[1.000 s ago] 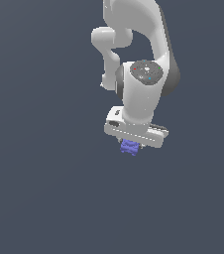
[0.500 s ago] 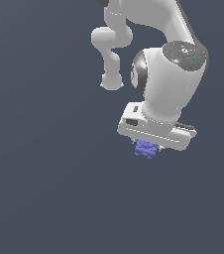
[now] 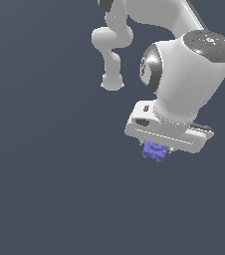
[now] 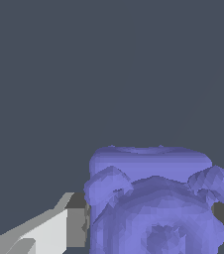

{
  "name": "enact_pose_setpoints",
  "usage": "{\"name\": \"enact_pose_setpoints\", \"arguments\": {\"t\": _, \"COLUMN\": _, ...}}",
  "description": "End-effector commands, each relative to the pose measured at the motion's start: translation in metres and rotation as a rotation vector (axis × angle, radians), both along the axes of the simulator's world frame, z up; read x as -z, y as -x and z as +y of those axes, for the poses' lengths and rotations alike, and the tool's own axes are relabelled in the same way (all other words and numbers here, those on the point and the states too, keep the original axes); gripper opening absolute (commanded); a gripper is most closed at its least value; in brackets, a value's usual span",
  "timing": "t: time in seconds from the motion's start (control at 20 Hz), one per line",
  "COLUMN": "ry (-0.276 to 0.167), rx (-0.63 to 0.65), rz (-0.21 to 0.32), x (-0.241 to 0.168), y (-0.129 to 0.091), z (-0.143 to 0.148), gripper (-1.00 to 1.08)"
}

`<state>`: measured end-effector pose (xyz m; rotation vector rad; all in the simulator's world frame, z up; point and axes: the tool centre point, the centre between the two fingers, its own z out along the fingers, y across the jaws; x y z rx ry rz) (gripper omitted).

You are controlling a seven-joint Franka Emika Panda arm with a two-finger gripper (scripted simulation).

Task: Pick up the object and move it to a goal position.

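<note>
White gripper [image 3: 158, 150] clamped wide on the bumpy blue-purple lump [image 3: 154, 151], which pokes out just beneath it, pads [image 4: 76, 227] pressed against both its sides.

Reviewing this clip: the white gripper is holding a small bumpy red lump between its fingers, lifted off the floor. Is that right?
Not quite: the lump is blue-purple, not red, as the wrist view shows. The rest holds: the white gripper is shut on it between its fingers.

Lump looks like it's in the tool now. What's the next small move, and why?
Probably keep carrying it steadily with the tool shut. The blue lump sits between the fingers, both pads against its sides, and no goal marker shows in either view, so releasing looks premature.
</note>
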<state>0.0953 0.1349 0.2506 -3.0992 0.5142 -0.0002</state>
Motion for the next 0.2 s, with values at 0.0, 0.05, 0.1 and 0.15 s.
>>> {"name": "enact_pose_setpoints", "arguments": {"t": 0.0, "ry": 0.0, "rx": 0.0, "rz": 0.0, "x": -0.0022, "y": -0.0019, "z": 0.0018, "gripper": -1.0}}
{"name": "enact_pose_setpoints", "arguments": {"t": 0.05, "ry": 0.0, "rx": 0.0, "rz": 0.0, "x": -0.0025, "y": -0.0023, "z": 0.0021, "gripper": -1.0}}
{"name": "enact_pose_setpoints", "arguments": {"t": 0.1, "ry": 0.0, "rx": 0.0, "rz": 0.0, "x": -0.0028, "y": -0.0025, "z": 0.0024, "gripper": -1.0}}
{"name": "enact_pose_setpoints", "arguments": {"t": 0.15, "ry": 0.0, "rx": 0.0, "rz": 0.0, "x": -0.0029, "y": -0.0026, "z": 0.0024, "gripper": -1.0}}
